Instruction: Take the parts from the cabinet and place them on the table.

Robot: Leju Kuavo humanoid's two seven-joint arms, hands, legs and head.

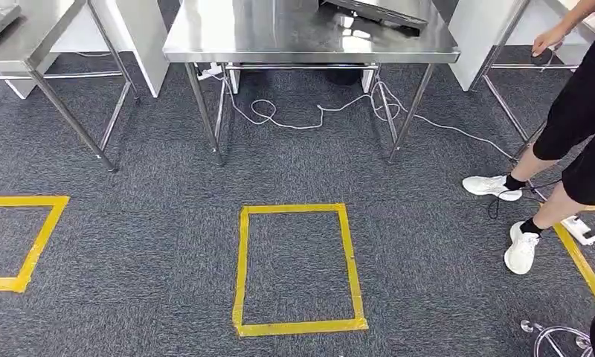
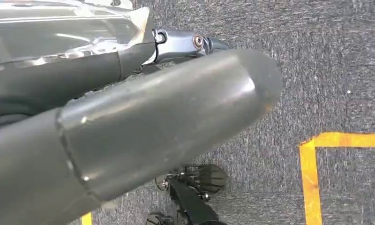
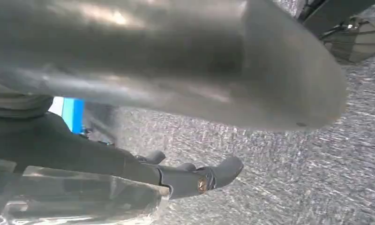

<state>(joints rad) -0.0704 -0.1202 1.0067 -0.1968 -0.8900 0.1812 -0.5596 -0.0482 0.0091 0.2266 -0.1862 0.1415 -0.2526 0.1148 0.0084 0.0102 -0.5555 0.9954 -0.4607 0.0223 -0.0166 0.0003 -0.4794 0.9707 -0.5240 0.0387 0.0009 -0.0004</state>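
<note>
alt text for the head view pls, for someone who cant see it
A steel table stands on grey carpet, with a yellow tape rectangle on the floor before it. A white cable trails beneath, and a person in white shoes stands at right.

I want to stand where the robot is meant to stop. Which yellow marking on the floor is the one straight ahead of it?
Find the steel table at the middle of the head view. On the grey carpet just in front of it lies a yellow tape rectangle. It is the one outline seen whole and closed; the yellow tape to the left and to the right runs out of the picture.
</note>
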